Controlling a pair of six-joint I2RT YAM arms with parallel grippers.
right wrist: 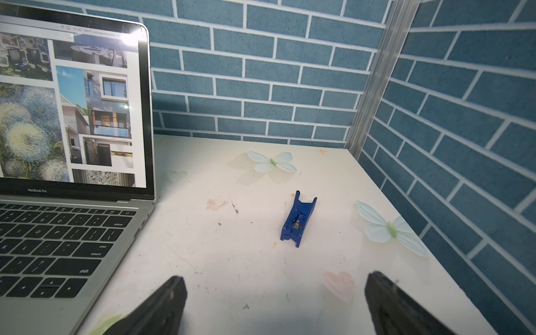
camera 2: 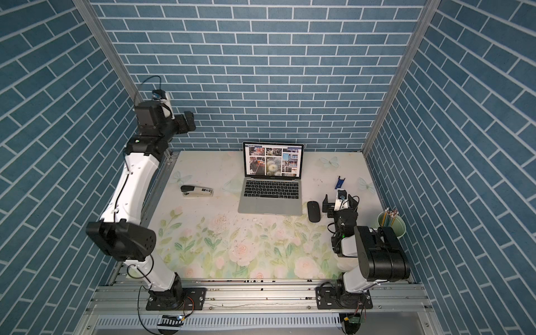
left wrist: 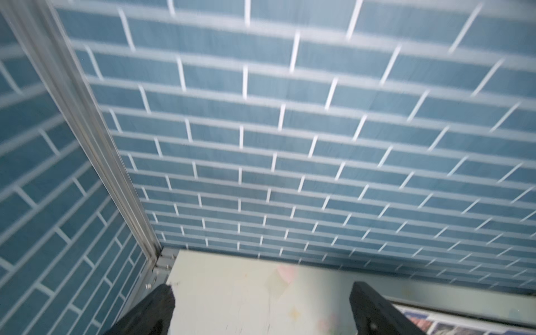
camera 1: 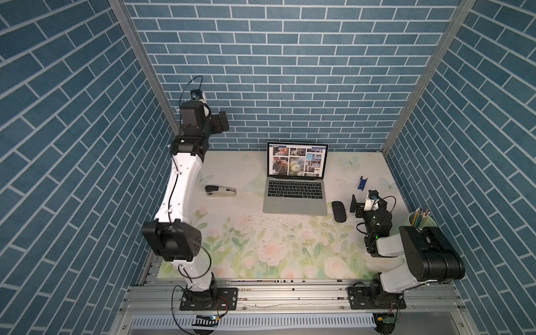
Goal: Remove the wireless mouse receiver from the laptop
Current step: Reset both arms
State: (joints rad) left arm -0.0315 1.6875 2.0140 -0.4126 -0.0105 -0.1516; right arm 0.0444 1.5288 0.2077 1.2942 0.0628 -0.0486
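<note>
We see the slim silver-grey laptop open at the back of the floral table, its screen showing photos. Its tiny black receiver is too small for us to make out. Our left gripper hangs high near the back-left corner, jaws spread and empty. Our right gripper, likewise spread and empty, sits low beside the black oval mouse, facing the small blue plastic piece.

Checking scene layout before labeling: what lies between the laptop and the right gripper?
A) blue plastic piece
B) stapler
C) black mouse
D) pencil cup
C: in a top view the black mouse lies just off the right edge of the laptop, with the right gripper on its other side.
</note>
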